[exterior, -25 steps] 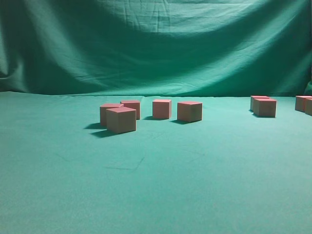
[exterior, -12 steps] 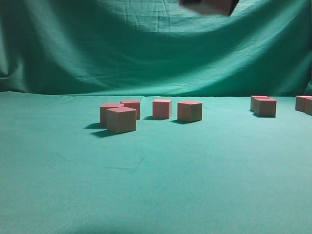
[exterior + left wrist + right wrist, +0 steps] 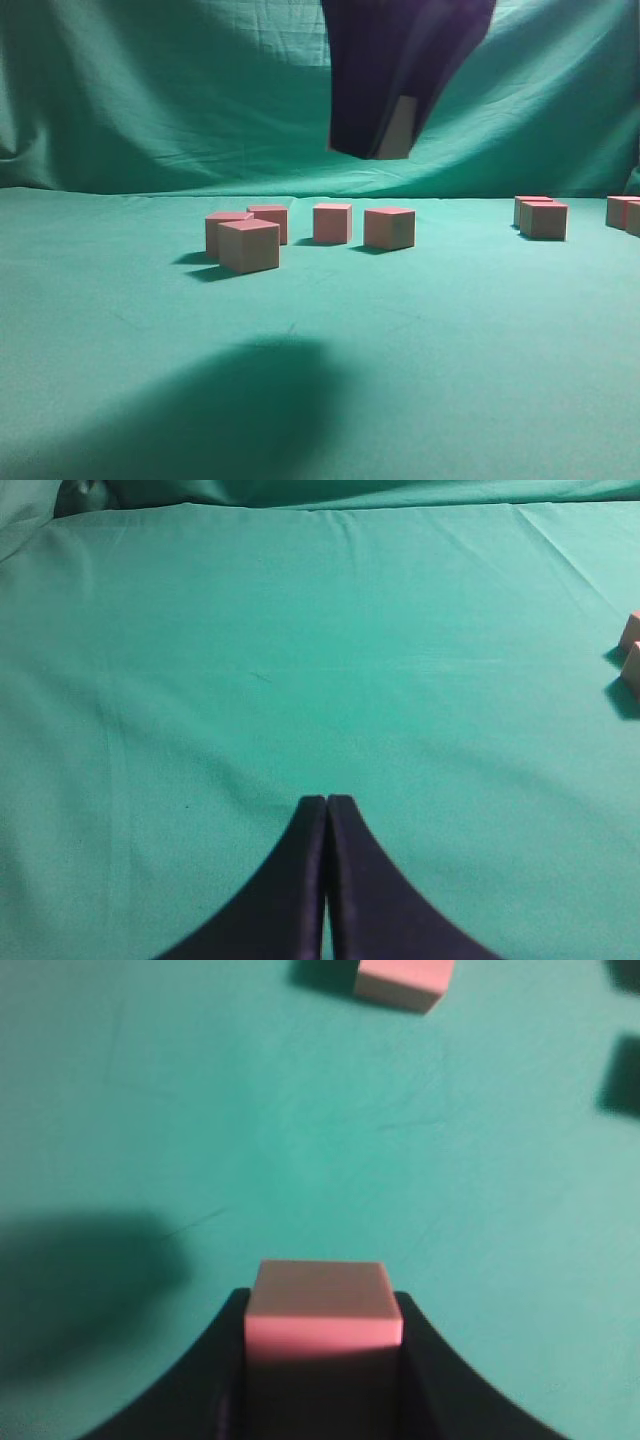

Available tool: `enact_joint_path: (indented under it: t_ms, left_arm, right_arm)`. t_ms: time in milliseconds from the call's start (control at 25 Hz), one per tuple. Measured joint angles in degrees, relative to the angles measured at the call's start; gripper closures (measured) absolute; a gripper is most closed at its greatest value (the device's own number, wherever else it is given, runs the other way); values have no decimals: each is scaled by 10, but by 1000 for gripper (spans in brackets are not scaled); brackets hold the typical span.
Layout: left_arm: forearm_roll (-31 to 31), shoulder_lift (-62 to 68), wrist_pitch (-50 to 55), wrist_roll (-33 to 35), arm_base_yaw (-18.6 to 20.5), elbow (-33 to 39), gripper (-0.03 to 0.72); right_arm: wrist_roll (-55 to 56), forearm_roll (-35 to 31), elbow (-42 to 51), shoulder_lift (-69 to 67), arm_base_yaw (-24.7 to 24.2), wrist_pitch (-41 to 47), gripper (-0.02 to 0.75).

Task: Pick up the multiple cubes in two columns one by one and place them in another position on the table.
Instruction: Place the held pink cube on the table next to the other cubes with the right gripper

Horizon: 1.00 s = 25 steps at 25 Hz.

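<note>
While the right claw (image 3: 322, 1360) clamps a cube (image 3: 322, 1305) above the table (image 3: 450, 330), the left claw (image 3: 326, 810) stays together.

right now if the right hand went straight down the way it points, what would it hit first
Probably bare table: the right hand, gripping a cube, points at open green cloth. The nearest loose cube lies beyond; depth is uncertain.

Your right gripper (image 3: 400, 130) is dark, almost black, with a bit of purple in it. At the top of the outside picture it looks like a wide dark block that gets thinner toward the bottom. In its own camera, its two fingers (image 3: 440, 1380) are smooth black shapes that curve out toward the bottom corners. Your left gripper (image 3: 326, 802) is black too. Its two fingers come up from the bottom middle to a thin point.
</note>
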<state>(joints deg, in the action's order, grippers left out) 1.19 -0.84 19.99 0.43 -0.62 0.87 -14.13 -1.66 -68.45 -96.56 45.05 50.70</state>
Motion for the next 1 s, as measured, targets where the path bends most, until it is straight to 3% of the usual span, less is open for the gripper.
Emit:
enact_joint_path:
  t_ms: [560, 1000]
  left_arm:
    - [0, 0, 0, 0, 0, 0, 688]
    - [0, 0, 0, 0, 0, 0, 688]
  right_arm:
    - [6, 20, -154, -166, 0, 54, 479]
    - [9, 57, -181, -213, 0, 42, 479]
